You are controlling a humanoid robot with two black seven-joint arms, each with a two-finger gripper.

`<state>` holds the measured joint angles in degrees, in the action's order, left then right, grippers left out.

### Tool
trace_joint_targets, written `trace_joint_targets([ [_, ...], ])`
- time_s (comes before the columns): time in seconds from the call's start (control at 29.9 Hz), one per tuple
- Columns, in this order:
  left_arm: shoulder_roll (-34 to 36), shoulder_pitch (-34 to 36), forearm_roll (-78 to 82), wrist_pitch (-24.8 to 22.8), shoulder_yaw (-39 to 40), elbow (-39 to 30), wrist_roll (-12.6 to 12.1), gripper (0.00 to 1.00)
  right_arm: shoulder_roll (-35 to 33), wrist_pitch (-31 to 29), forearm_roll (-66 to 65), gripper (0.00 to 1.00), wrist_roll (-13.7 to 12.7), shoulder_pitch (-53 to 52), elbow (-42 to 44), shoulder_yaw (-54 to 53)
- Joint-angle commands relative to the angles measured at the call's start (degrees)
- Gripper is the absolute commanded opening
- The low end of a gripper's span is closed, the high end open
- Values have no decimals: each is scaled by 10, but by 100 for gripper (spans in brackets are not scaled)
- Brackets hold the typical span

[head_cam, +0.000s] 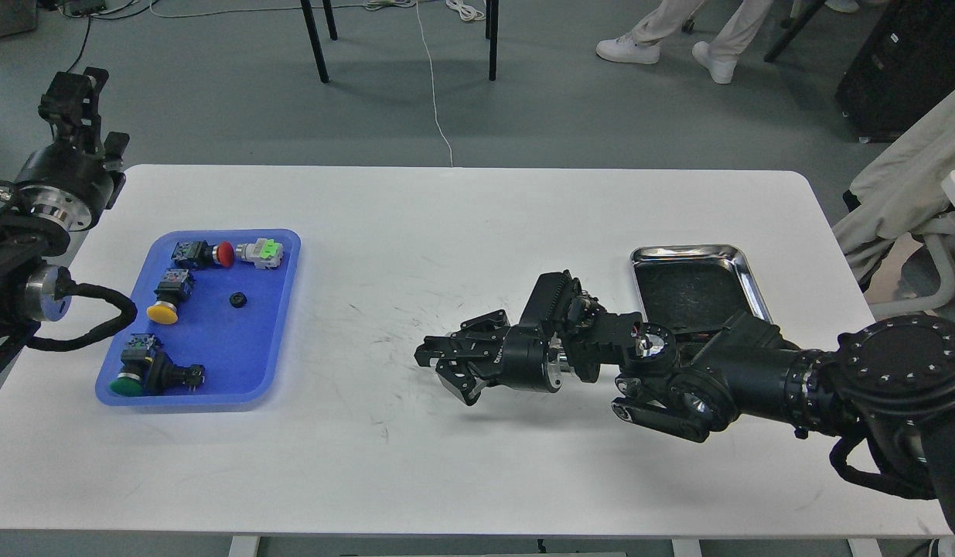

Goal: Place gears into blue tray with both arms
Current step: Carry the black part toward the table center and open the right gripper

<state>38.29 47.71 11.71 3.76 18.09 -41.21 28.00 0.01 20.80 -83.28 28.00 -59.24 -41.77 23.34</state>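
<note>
right gripper (pixel 446 371) low over mid surface (pixel 462 216), jaws closed, seemingly empty | left gripper (pixel 67 97) raised clear, jaws unreadable | one gear (pixel 237 299) in blue tray (pixel 280 325)

Single head view looked forward and down over the white table (pixel 462 464). Floor filled the frame's upper part. Moderately close.

On your bench (pixel 462 464), the blue tray (pixel 268 371) lies far left, holding one gear (pixel 238 299) among the switches (pixel 168 298). The steel tray (pixel 697 286) lies well apart to the right. Your right tool (pixel 446 367) hangs between them, over bare bench.
</note>
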Motion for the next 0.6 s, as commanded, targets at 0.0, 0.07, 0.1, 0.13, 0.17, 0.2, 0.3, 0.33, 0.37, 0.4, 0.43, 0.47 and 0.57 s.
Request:
trace_joint_targets([
  [0.0, 3, -1, 0, 0, 0, -1, 0, 97, 0, 1, 0, 1, 0, 4, 22, 4],
  [0.07, 5, 0, 0, 0, 0, -1, 0, 97, 0, 1, 0, 1, 0, 4, 23, 5],
  [0.1, 6, 0, 0, 0, 0, -3, 0, 97, 0, 1, -1, 1, 0, 4, 23, 6],
  [0.13, 8, 0, 0, 0, 0, -4, 0, 97, 0, 1, -1, 1, 0, 4, 21, 5],
  [0.17, 10, 0, 0, 0, 0, -6, 0, 97, 0, 1, -1, 1, 0, 4, 20, 5],
  [0.2, 10, 0, 0, 0, 0, -7, 0, 97, 0, 2, -1, 1, 0, 4, 20, 5],
  [0.3, 12, -1, 0, 1, 0, -9, 0, 97, 0, 4, -2, 1, 0, 3, 17, 4],
  [0.33, 12, 0, 0, 1, 0, -9, 0, 97, 0, 8, -1, 1, 0, 2, 17, 4],
  [0.37, 13, 0, 0, 1, 0, -9, 0, 97, 0, 11, -1, 1, 0, 2, 16, 4],
  [0.4, 13, 0, 0, 1, 0, -9, 0, 97, 0, 13, -2, 1, 0, 3, 16, 4],
  [0.43, 13, 0, 0, 1, 0, -9, 0, 97, 0, 15, -2, 1, 0, 3, 14, 4],
  [0.47, 13, 0, 0, 1, 0, -9, 0, 97, 0, 16, -2, 1, 0, 2, 8, 3],
  [0.57, 14, 0, 0, 1, 0, -9, 0, 97, 0, 16, -2, 1, 0, 3, -2, 3],
])
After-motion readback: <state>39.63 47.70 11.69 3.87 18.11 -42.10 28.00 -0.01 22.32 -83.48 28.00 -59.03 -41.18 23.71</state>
